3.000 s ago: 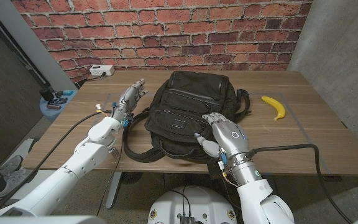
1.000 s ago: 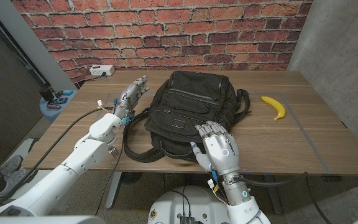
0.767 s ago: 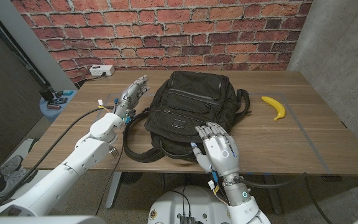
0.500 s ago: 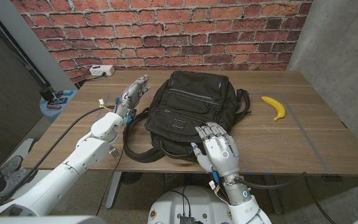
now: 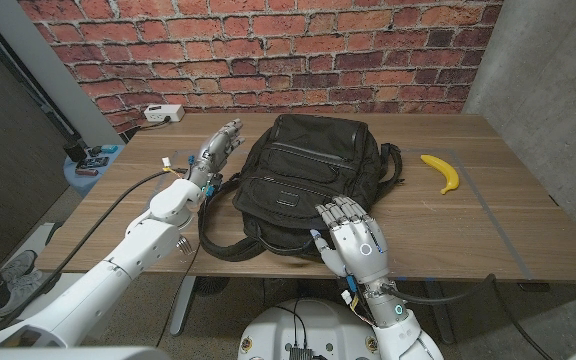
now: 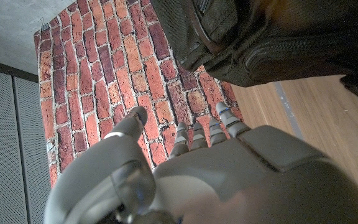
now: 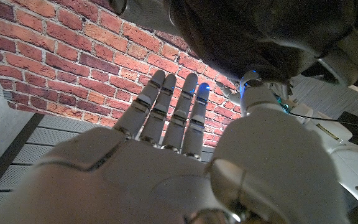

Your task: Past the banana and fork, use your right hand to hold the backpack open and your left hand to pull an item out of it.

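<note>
Head view: wooden surface (image 5: 528, 225) carries the black backpack (image 5: 308, 180) at centre, still closed. Right hand (image 5: 353, 240) poised at its near edge, fingers (image 5: 336, 212) together and empty, apparently to grip the opening. Left hand (image 5: 218, 148) beside its left flank, extended, holding nothing. Banana (image 5: 442, 171) well right.

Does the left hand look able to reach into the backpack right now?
Probably not yet. The left hand is open beside the backpack, with nothing between them, but the backpack looks closed and the right hand is only at its near edge.
</note>
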